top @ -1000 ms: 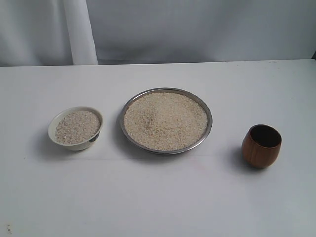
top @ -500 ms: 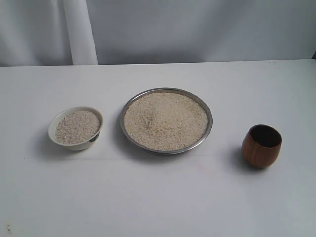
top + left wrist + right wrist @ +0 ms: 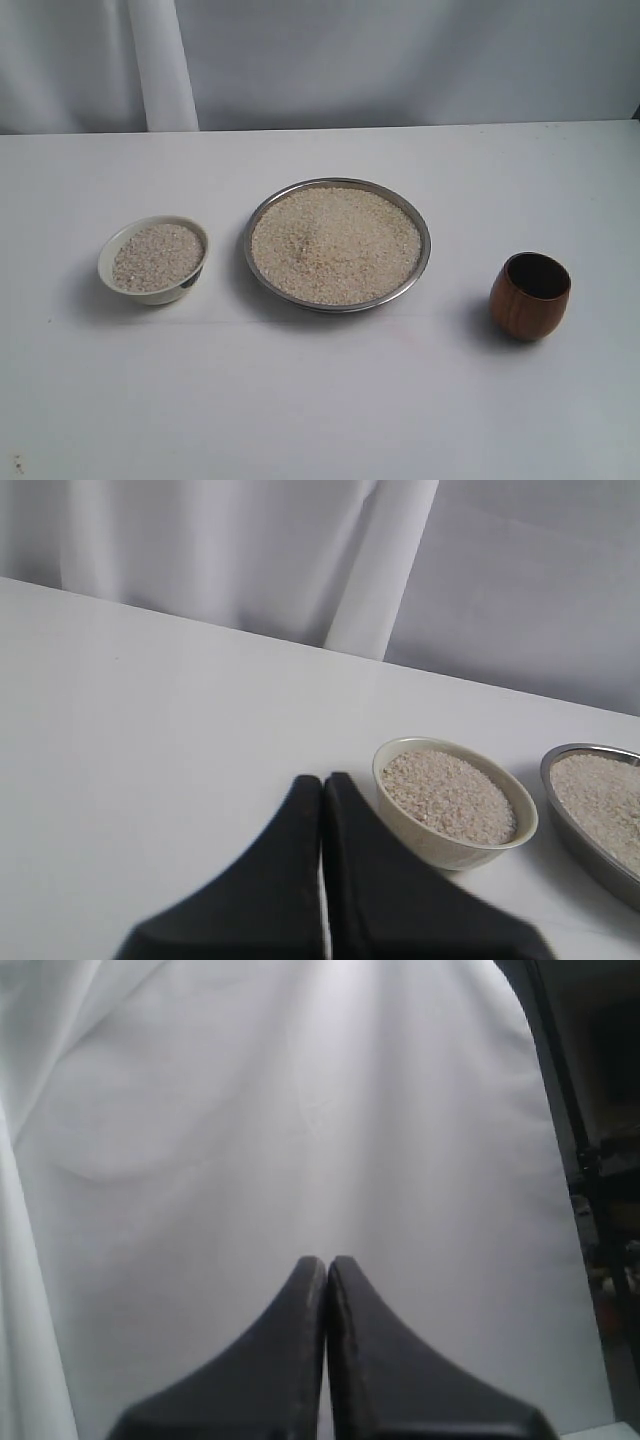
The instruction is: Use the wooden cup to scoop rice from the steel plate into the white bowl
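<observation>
End effectors closed, empty, left (image 3: 322,780), right (image 3: 327,1261)

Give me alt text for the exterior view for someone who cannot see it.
A wide, shiny steel plate full of off-white rice sits midway on a white table, a small cream-white bowl of rice to its left and a reddish-brown wooden cup upright to its right. No arm or gripper shows.

steel plate (image 3: 582,852) partly cropped, left hand (image 3: 322,779) base cropped
</observation>
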